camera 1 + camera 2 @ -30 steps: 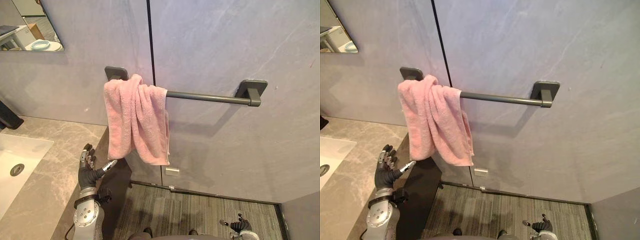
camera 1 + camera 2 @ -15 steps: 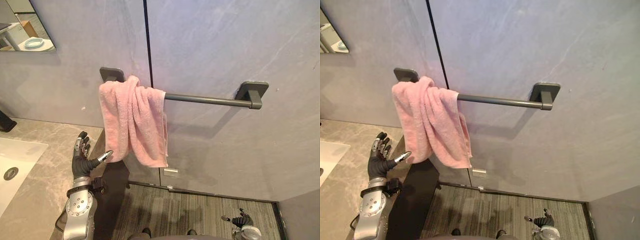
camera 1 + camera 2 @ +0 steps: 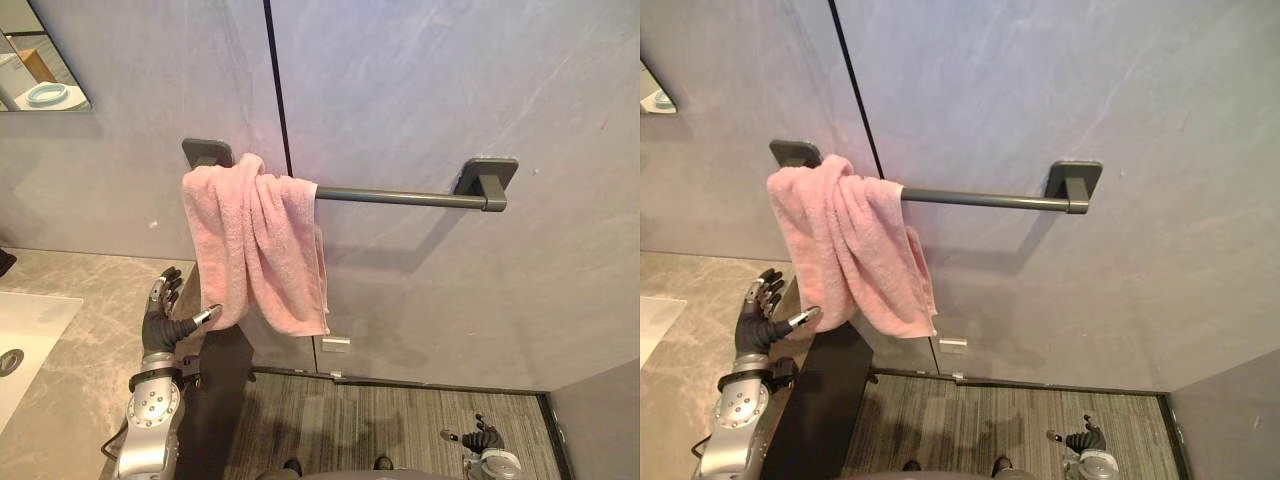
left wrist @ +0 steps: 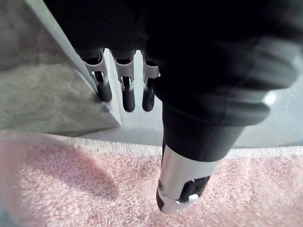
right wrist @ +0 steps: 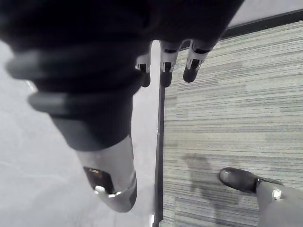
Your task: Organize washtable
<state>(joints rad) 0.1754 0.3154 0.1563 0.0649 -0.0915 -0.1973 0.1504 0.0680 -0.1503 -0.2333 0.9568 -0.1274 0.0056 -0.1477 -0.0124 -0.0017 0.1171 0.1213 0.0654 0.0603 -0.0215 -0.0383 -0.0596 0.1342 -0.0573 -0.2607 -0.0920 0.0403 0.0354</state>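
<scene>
Left hand (image 3: 163, 322) is raised at the end of the marble counter (image 3: 70, 400). Its fingers are straight and spread, and its thumb (image 4: 182, 182) is stretched toward the lower edge of the pink towel (image 3: 255, 245). From where I stand the thumb tip seems to brush the cloth, though I can't be sure it touches. The towel hangs in bunched folds over the left end of the dark wall bar (image 3: 400, 197). The right hand (image 3: 482, 438) hangs low above the striped floor (image 3: 380, 420), fingers relaxed and apart, holding nothing. A white sink (image 3: 25, 325) sits in the counter's left side.
</scene>
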